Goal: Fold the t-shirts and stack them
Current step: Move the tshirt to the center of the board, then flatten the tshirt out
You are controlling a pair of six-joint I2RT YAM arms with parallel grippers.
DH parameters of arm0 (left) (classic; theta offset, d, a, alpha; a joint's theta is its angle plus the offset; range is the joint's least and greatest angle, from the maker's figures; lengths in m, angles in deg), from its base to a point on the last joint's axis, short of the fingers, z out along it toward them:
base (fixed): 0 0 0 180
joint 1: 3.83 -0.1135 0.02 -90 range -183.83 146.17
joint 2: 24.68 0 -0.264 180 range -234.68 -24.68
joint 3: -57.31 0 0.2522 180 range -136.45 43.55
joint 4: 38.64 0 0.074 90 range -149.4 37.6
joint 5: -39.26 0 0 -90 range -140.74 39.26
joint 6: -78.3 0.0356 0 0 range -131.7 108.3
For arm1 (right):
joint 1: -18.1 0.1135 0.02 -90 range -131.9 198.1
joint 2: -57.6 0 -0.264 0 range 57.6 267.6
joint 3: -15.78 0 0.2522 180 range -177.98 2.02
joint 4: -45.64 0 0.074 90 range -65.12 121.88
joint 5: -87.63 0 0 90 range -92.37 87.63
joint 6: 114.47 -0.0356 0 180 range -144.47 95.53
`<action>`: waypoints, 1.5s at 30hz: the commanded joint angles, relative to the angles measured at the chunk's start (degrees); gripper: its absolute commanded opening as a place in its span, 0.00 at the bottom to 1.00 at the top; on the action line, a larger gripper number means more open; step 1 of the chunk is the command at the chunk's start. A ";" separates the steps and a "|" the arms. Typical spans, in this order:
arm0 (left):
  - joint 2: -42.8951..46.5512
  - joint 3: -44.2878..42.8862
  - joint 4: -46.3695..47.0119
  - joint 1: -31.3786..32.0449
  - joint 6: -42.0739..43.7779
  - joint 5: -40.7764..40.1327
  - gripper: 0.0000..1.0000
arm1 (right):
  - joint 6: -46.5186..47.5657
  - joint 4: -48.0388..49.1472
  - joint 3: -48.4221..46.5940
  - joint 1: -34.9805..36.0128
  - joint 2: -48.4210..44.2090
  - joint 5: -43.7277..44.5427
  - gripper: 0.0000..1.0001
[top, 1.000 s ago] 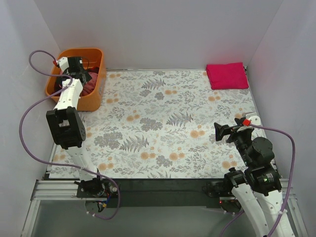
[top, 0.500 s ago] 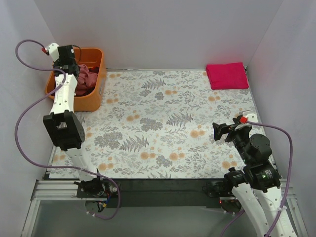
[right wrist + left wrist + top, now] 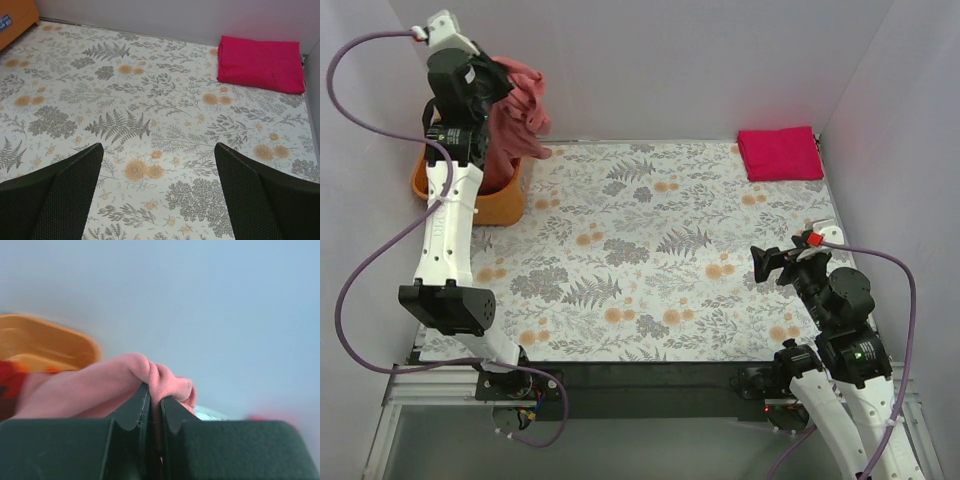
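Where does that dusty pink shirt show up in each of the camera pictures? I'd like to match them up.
Top external: upper left; the pink shirt hangs from the left gripper above the orange tub.
Left wrist: centre, low; the pink shirt is pinched in the shut gripper.
Right wrist: not in it.
Shared landmark: the orange tub, at the left in every view.
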 commanded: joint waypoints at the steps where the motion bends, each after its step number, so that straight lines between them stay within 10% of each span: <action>1: 0.33 -4.97 2.46 6.68 1.81 14.65 0.00 | 1.02 0.89 -4.18 0.39 1.29 -0.44 0.98; 8: -1.60 -6.47 14.68 20.73 -11.46 39.08 0.00 | 4.18 0.89 -8.48 0.39 4.10 2.03 0.99; 16: 2.42 6.46 19.95 24.80 -13.51 37.37 0.01 | 6.55 -0.95 -12.27 0.39 3.49 3.09 0.98; 19: 10.93 27.38 23.99 24.45 -10.59 20.98 0.15 | 6.99 -3.15 -12.97 0.39 4.45 1.24 0.98; 22: 13.60 42.52 20.61 23.31 -10.06 3.56 0.56 | 6.90 -5.96 -13.33 0.39 6.65 -1.91 0.98; 26: 14.38 51.08 8.74 21.99 -11.54 -0.54 0.82 | 5.15 -8.07 -13.15 0.39 11.73 -6.83 0.98; 35: 25.71 65.32 -7.72 23.04 -22.08 11.84 0.83 | 2.17 -4.22 -7.97 0.39 21.67 -15.81 0.98; 45: 23.28 70.97 -0.09 30.51 -27.82 17.23 0.78 | 0.23 2.56 -10.24 1.70 42.06 -18.16 0.98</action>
